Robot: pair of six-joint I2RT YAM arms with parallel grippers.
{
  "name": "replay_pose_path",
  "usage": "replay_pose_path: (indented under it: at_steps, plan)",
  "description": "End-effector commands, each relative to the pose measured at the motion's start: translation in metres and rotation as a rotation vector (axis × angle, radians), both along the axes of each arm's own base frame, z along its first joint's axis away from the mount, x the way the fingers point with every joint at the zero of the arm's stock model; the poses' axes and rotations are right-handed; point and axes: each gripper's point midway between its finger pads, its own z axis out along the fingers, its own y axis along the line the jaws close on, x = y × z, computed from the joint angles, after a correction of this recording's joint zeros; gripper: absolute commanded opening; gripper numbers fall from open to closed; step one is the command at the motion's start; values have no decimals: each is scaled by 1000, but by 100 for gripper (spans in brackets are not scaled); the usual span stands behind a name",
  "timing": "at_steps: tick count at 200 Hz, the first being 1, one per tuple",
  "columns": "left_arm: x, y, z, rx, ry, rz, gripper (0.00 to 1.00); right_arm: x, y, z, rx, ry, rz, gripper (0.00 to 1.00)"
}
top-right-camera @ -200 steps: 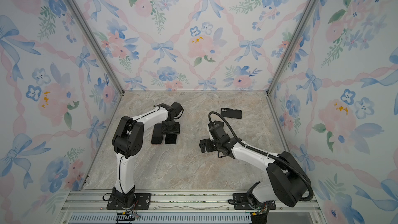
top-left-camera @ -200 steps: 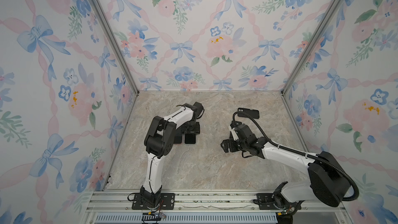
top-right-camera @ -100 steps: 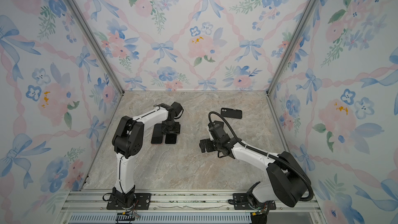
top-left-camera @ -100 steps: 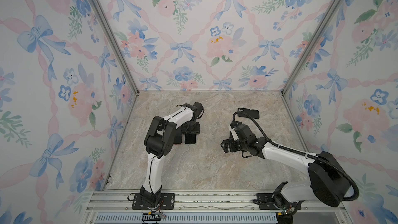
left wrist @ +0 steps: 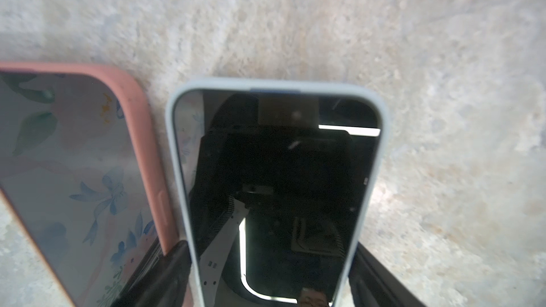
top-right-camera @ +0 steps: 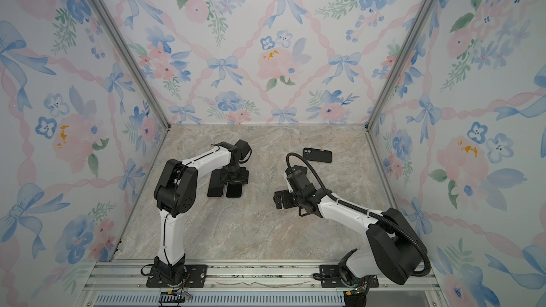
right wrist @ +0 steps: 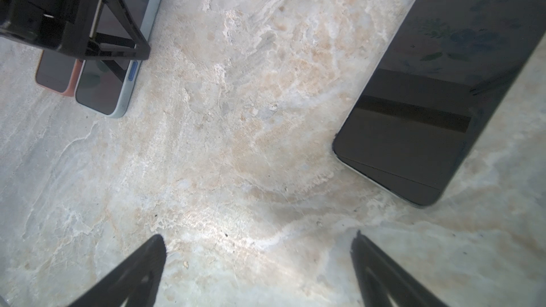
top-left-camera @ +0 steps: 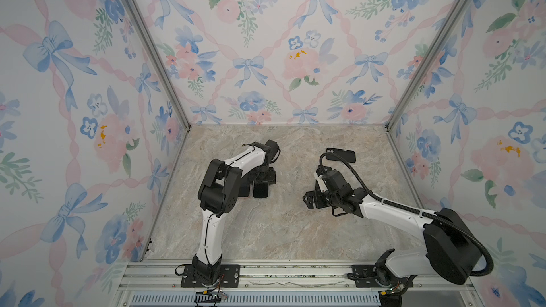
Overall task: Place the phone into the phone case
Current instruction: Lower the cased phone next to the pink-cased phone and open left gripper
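Two grippers work over a marble table. At 9 o'clock the left gripper straddles a blue-cased phone beside a pink-cased phone; whether its jaws pinch it cannot be told. Near centre the right gripper hovers, jaws wide apart. The bare phone lies flat close by, and the black case is at 2 o'clock.

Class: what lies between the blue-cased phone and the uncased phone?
Nothing: bare tabletop separates blue-cased phone and uncased phone, per the right wrist view.
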Motion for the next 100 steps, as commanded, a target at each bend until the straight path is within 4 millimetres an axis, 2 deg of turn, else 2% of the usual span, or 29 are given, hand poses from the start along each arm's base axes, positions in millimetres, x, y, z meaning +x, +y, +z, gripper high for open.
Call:
replay_pose_path:
  at_steps: [1, 100]
  plan:
    - [-5, 4, 7, 11, 0, 8, 84, -7, -4, -1, -15, 3, -2, 100]
    - [-2, 2, 17, 24, -40, 22, 79, -8, -4, 3, -8, -5, -6, 100]
